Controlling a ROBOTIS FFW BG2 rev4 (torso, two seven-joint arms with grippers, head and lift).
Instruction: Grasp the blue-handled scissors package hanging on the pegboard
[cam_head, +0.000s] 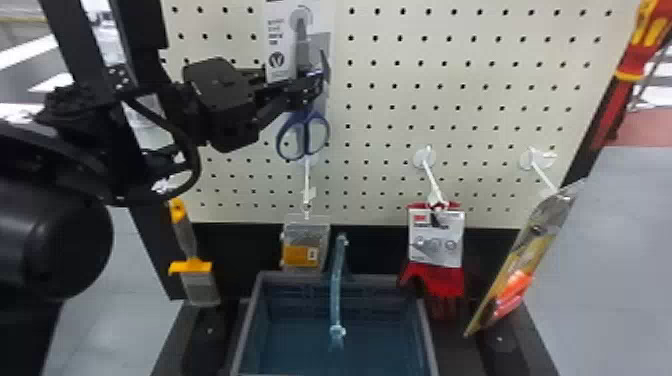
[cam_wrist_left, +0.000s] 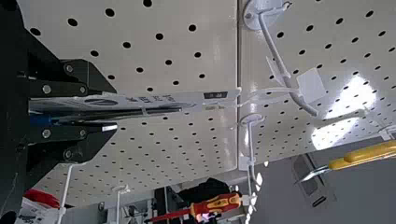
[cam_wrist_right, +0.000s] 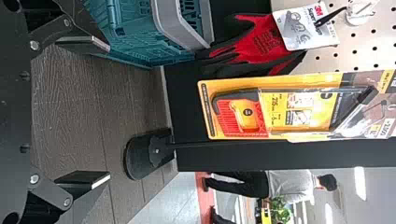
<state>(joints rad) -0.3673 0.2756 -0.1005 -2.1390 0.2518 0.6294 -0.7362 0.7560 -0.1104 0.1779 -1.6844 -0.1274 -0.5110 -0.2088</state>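
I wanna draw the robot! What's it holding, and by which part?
The left gripper holds the scissors package, pinched just above its blue handles.

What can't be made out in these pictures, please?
Blue handles, left wrist view: mostly hidden by the left gripper.
Top of the package, head view: cut off by top edge.
Its fine print, head view: too small.
Near side of the crate, head view: cut by bottom edge.
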